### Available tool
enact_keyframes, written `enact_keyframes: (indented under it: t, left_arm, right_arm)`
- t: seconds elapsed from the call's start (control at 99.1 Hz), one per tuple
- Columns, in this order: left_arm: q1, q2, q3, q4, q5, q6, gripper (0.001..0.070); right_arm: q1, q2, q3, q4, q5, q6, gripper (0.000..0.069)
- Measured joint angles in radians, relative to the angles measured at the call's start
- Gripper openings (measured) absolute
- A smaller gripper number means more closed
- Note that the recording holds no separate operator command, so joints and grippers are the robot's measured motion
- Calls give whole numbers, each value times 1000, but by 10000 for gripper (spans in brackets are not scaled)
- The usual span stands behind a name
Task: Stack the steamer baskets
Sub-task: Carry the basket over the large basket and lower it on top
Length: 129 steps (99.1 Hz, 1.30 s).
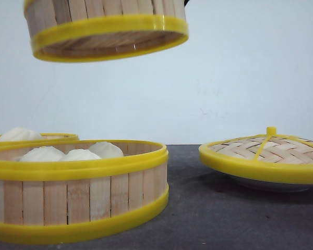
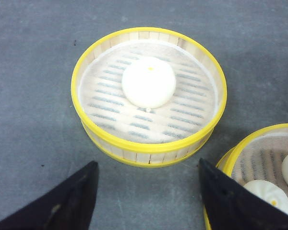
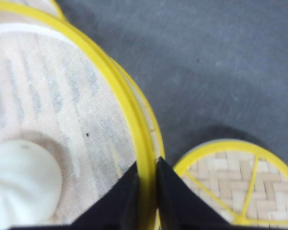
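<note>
The right hand point(image 3: 146, 191) pinched the rim of the raised basket point(image 1: 107, 28), high over the 3-bun basket point(image 1: 78, 190). The left hand point(image 2: 146, 201) was open, empty. It should lower level, rims aligned.

- Raised steamer basket point(image 1: 107, 31): top cut off by front view's upper edge; contents unseen there.
- Rear basket point(image 1: 36, 137): mostly hidden behind the near basket point(image 1: 78, 190).
- White plate point(image 1: 271, 183): only a sliver shows under the lid point(image 1: 263, 153).
- Right wrist view: lid cropped at the frame's corner.
</note>
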Motion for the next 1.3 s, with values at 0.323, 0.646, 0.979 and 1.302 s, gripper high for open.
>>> enact_keyframes:
  t: [0.323, 0.646, 0.979, 1.302]
  left_arm:
    - [0, 0, 0, -1, 0, 3, 386]
    - [0, 0, 0, -2, 0, 3, 386]
    - [0, 0, 0, -15, 0, 3, 386]
    - [0, 0, 0, -18, 0, 3, 386]
  right_arm:
    - [-7, -261, -487, 238, -124, -21, 28]
    - [7, -267, -703, 451, -205, -72, 28]
    - [9, -267, -808, 597, -204, -72, 28]
    - [13, -246, -808, 660, -264, -68, 28]
